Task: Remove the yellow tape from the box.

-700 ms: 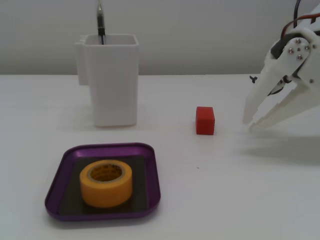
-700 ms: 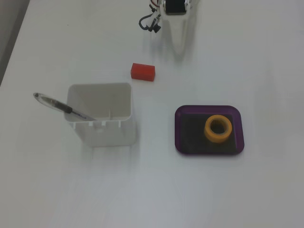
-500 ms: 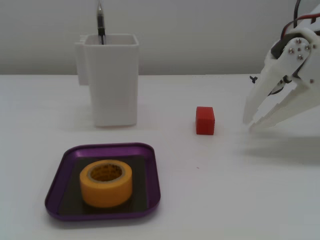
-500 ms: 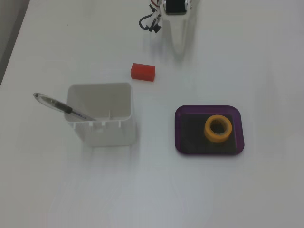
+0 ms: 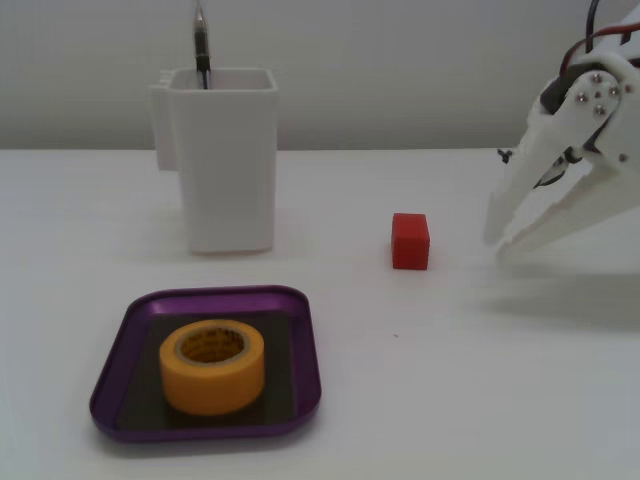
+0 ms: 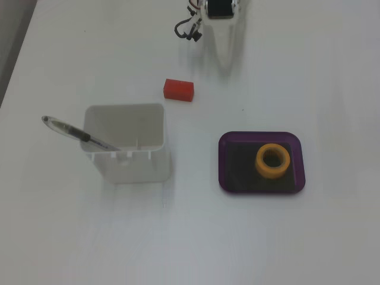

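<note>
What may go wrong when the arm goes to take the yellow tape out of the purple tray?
The red cube lies between the gripper and the tray, so it may get pushed. The yellow tape is wide; the jaws, now shut, might not fit around it. The light tray could lift too.

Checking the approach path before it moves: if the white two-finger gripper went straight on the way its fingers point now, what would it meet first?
Probably the bare white table. The gripper is shut, its fingers angled down with tips just above the surface. The small red cube sits beyond, slightly aside; depth is unclear.
</note>
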Controlling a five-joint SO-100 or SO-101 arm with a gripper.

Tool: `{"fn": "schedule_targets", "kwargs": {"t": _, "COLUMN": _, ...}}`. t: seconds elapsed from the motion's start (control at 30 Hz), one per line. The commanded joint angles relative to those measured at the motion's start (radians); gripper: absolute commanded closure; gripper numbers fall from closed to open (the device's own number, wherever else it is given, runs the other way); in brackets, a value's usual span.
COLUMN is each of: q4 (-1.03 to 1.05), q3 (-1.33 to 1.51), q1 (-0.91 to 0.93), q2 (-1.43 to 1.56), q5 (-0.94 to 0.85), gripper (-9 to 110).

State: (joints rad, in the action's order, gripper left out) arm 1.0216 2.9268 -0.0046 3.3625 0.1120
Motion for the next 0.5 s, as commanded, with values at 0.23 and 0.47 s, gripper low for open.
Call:
{"fn": "schedule_targets", "kwargs": {"t": 0.23, "q4": -0.011, "q3": -0.357, "q1": 0.005, "q2": -0.35, "q5": -0.101, "gripper": 102}}
{"fn": "schedule_targets", "kwargs": {"t": 0.47, "q4": 0.083, "q3": -0.778, "q1": -0.066, "q2": -0.982, "q5": -0.298, "gripper": 95}}
